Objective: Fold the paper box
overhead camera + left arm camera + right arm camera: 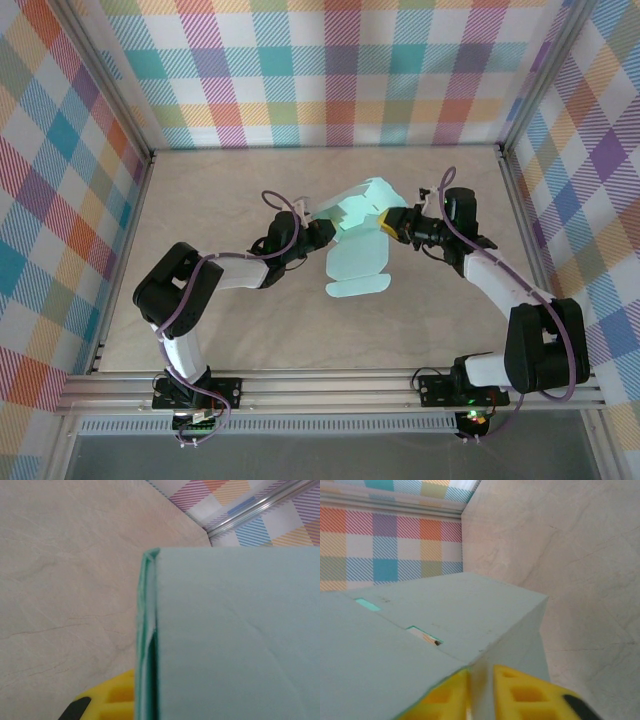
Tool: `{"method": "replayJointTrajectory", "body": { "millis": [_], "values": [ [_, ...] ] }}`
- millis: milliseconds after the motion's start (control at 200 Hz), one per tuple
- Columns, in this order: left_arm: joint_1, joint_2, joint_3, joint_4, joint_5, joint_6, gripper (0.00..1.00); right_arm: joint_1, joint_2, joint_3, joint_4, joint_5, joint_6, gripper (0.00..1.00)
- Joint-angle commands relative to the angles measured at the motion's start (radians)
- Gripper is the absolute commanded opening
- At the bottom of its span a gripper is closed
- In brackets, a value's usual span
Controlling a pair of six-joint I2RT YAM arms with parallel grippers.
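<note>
And here is the box (358,262), held over the middle of the table (220,200), slung between the two arms. The left gripper (322,232) has it by the left edge, jaws clamped on the card. From its wrist view the doubled edge of a panel runs straight up the frame, the layers lying nearly flat on each other.

Over on the other side, the right gripper (390,222) is in at the upper right panel, where the card bends up and over. Its yellow fingers (530,697) stand close on either side of a folded corner, with a slim gap between them. Pinching, or merely straddling? Can't tell from here. A slot (425,634) shows on the panel just beyond those fingers.

By the look of it, this is the step of turning a panel over along its crease, and the box is only partway there. The long lower section with its rounded flaps lies open toward the near side.

To do it well, the left side should serve as the anchor and hold firm. The right wants a sure hold near the crease, not out at the tip, and should swing round that crease in an arc. Pulling straight would likely buckle thin card. Easy on the pressure, too: card this light looks quick to dent.
</note>
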Motion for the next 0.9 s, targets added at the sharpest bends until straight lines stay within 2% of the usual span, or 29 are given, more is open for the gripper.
{"method": "replayJointTrajectory", "body": {
  "millis": [0,40,90,285,485,580,655,900],
  "values": [
    [-0.016,-0.015,0.027,0.007,-0.007,-0.003,0.00,-0.005,-0.047,0.025,-0.022,0.000,-0.027,0.42],
    [-0.015,-0.014,0.026,0.006,-0.016,-0.007,0.00,-0.008,-0.068,0.031,-0.047,0.015,-0.043,0.52],
    [-0.015,-0.011,0.025,0.000,-0.029,-0.010,0.00,-0.008,-0.102,0.051,-0.123,0.053,-0.093,0.60],
    [-0.007,-0.004,0.026,-0.025,-0.066,-0.005,0.00,-0.010,-0.241,0.145,-0.406,0.299,-0.298,0.76],
    [-0.003,-0.012,0.031,-0.072,-0.137,0.114,0.00,0.007,-0.233,0.350,-0.573,0.368,-0.409,0.86],
    [-0.006,-0.038,0.031,-0.128,-0.195,0.168,0.00,0.054,-0.175,0.466,-0.638,0.413,-0.415,0.87],
    [-0.008,-0.062,0.032,-0.160,-0.245,0.201,0.00,0.131,-0.103,0.596,-0.743,0.500,-0.461,0.87],
    [-0.020,-0.124,0.010,-0.191,-0.356,0.254,0.00,0.298,0.124,0.868,-0.961,0.715,-0.452,0.73]
  ]
}}
